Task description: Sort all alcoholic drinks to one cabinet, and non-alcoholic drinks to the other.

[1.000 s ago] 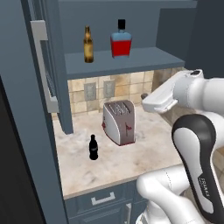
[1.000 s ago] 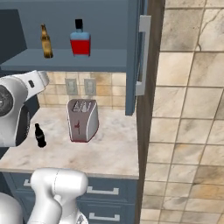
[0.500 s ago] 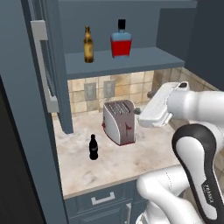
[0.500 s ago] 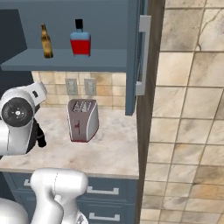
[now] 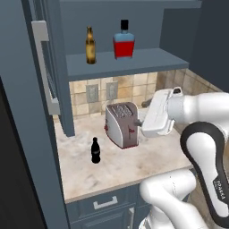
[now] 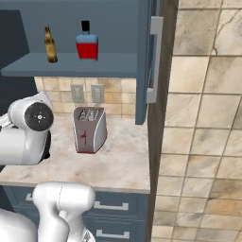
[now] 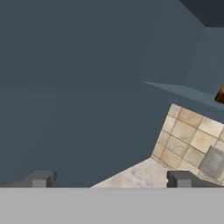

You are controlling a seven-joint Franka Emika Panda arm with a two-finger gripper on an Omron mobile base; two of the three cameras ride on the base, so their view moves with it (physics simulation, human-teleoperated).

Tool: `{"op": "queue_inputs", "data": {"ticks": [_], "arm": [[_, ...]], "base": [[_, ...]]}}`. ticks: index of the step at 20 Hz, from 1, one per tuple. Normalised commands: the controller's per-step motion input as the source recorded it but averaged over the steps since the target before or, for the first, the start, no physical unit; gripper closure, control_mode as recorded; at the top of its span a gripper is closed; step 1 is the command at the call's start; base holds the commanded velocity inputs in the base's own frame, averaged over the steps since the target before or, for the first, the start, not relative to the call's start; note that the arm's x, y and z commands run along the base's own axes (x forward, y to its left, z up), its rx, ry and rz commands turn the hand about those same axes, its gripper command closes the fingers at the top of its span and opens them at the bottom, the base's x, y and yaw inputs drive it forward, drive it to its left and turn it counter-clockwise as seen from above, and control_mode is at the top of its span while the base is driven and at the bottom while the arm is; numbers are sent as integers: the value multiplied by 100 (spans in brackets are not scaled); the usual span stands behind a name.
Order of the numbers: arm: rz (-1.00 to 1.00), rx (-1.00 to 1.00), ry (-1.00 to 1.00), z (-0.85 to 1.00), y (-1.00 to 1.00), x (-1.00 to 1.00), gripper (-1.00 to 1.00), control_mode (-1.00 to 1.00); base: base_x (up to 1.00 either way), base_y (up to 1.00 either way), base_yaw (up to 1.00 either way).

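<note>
A: Quick, where was everything?

B: The beer bottle [image 5: 91, 45] and the square red bottle [image 5: 124, 40] both stood upright on the open cabinet's shelf [image 5: 134, 62], beer toward the shelf's left end, red one near its middle, apart from each other. I read that as the alcohol half already sorted: both sat in one cabinet.

A: And the cola?

B: The cola bottle [image 5: 95, 150] stood upright on the worktop [image 5: 134, 163], toward its front left, well apart from the toaster [image 5: 122, 125] that sat near the back wall. It was not in any cabinet yet, so I judged it the next thing to fetch. I saw no water bottle.

A: Your pincer?

B: My pincer [image 7: 109, 179] was open wide and held nothing. The hand view looked past the fingertips [image 7: 40, 178] at a dark blue cabinet face, a strip of tiled wall and a patch of worktop. My hand hung over the worktop just right of the toaster.

A: What changed from before?

B: A second earlier my arm was up higher, near the shelf's right end. Since then it had swung down and in toward the toaster. The bottles and toaster had not moved, and the pincer had stayed spread.
</note>
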Motion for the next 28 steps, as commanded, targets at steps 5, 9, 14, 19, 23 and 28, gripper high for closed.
{"op": "queue_inputs", "data": {"ticks": [5, 9, 14, 19, 23, 28], "arm": [[17, 0, 0, -46, 7, 0, -100, -100], [12, 0, 0, -30, 4, 0, -100, -100], [8, 0, 0, -33, 10, 8, -100, -100], [7, 0, 0, -38, 14, 9, -100, -100], [7, 0, 0, -34, 12, 8, -100, -100], [8, 0, 0, -28, 9, 6, -100, -100]], "base": [[0, 0, 0], [0, 0, 0], [0, 0, 0], [0, 0, 0], [0, 0, 0], [0, 0, 0]]}}
